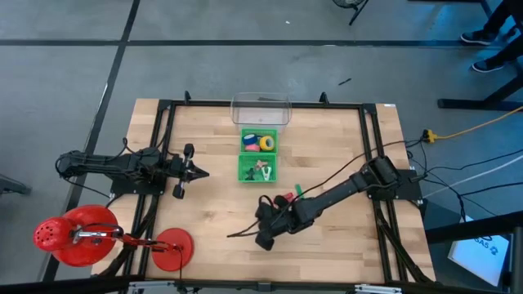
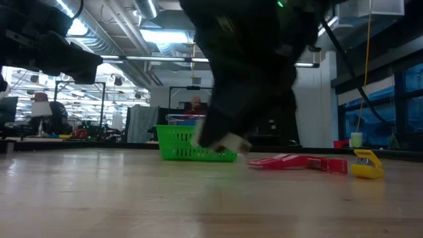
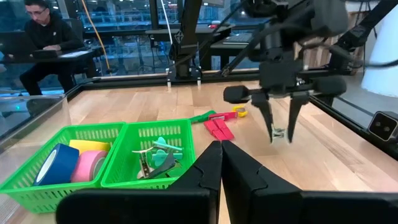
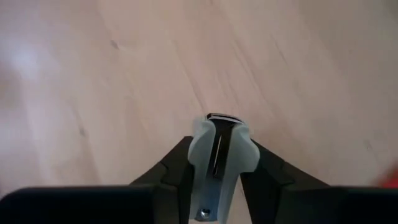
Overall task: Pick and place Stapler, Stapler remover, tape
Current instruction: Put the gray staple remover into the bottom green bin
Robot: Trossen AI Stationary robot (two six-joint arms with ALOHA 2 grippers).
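The left gripper (image 1: pixel 198 172) waits at the left side of the table (image 1: pixel 212 212), its fingers (image 3: pixel 205 174) pressed together with nothing between them. In the middle stands the green basket (image 1: pixel 259 156), with the tape (image 3: pixel 68 163) rolls (blue, yellow, pink) in one compartment. Further right, the right gripper (image 3: pixel 281 130) points down at the wood and is clenched on a pale stapler remover (image 4: pixel 217 163), between both fingers. The red stapler (image 3: pixel 217 127) lies on the table near it.
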